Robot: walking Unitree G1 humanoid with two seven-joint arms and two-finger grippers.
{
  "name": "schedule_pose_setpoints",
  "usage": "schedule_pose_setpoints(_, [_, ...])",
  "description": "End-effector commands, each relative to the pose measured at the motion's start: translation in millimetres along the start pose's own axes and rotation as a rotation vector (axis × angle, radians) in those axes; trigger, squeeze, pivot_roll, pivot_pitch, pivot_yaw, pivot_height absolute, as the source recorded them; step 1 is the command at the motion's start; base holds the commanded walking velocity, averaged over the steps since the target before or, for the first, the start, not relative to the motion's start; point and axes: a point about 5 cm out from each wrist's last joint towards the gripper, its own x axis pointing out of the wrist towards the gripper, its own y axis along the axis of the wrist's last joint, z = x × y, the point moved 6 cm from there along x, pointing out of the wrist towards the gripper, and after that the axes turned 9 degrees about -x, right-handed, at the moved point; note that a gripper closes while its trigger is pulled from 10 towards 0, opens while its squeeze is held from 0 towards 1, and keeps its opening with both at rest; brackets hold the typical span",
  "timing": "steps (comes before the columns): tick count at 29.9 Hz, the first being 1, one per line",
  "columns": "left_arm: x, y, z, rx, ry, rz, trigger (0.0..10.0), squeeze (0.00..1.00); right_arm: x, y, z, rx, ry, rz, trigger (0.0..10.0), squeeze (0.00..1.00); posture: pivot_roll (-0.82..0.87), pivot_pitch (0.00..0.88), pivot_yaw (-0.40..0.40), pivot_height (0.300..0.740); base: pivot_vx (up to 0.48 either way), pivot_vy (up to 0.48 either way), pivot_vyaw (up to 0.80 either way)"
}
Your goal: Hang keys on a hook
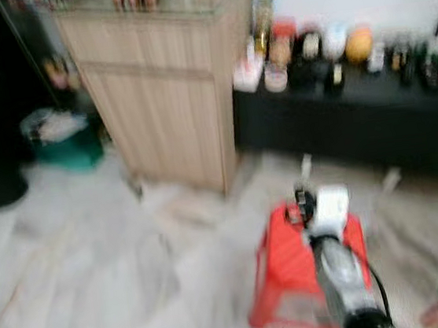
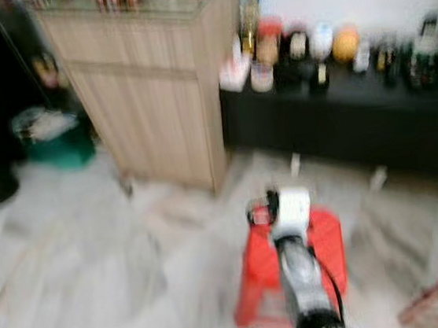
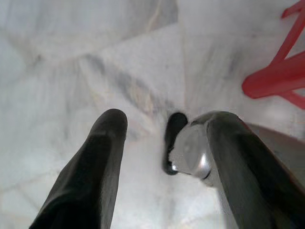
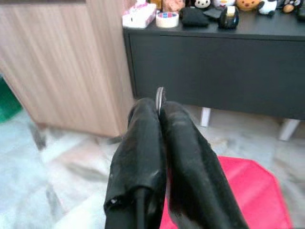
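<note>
My right arm reaches forward above a red plastic stool (image 1: pixel 287 261). The right gripper (image 4: pixel 158 108) is shut, and the thin edge of a metal key ring (image 4: pixel 160 95) sticks out between its fingertips; the keys themselves are hidden. In the blurred head views the right gripper (image 1: pixel 303 199) shows as a dark shape ahead of the white wrist. The left gripper (image 3: pixel 164 123) hangs low over the marble floor with its fingers (image 3: pixel 102 157) wide apart and nothing between them.
A light wooden cabinet (image 1: pixel 163 91) stands ahead to the left. A low black sideboard (image 4: pixel 214 71) carrying bottles and trinkets runs along the white wall to the right. A green bin (image 1: pixel 66 146) sits left of the cabinet. Pale marble floor (image 1: pixel 80 267) lies on my left.
</note>
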Motion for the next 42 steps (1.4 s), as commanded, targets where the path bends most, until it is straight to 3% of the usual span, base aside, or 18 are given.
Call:
schedule_pose_setpoints(1, [-1.5, -4.6, -4.2, -0.001, 0.012, -0.018, 10.0, 0.0, 1.4, 2.3, -4.1, 0.015, 0.001, 0.002, 10.0, 0.0, 0.09, 0.052, -0.049, 0.74, -0.326, 0.0, 0.0])
schedule_pose_setpoints(12, [-2.0, -5.9, -7.5, -0.013, 0.021, -0.026, 10.0, 0.0, 1.2, -0.8, -2.0, 0.013, -0.007, -0.013, 10.0, 0.0, 0.09, 0.053, -0.049, 0.74, -0.316, 0.0, -0.56])
schedule_pose_setpoints(18, [-1.8, -4.0, -9.0, -0.005, 0.022, -0.021, 10.0, 0.0, 1.2, -1.1, -3.2, 0.018, -0.008, -0.016, 10.0, 0.0, 0.09, 0.057, -0.048, 0.74, 0.0, 0.0, -0.74])
schedule_pose_setpoints(35, [-0.3, -0.6, -3.2, 0.022, 0.006, -0.008, 10.0, 0.0, 1.0, 0.0, -3.2, 0.003, -0.006, -0.01, 10.0, 0.0, 0.1, 0.059, -0.049, 0.74, 0.0, 0.0, 0.0])
schedule_pose_setpoints(42, [0.4, 1.9, -1.7, 0.028, 0.005, 0.002, 10.0, 0.0, 1.1, -1.7, -4.7, -0.002, 0.0, -0.016, 10.0, 0.0, 0.1, 0.057, -0.05, 0.74, 0.0, -0.28, 0.0])
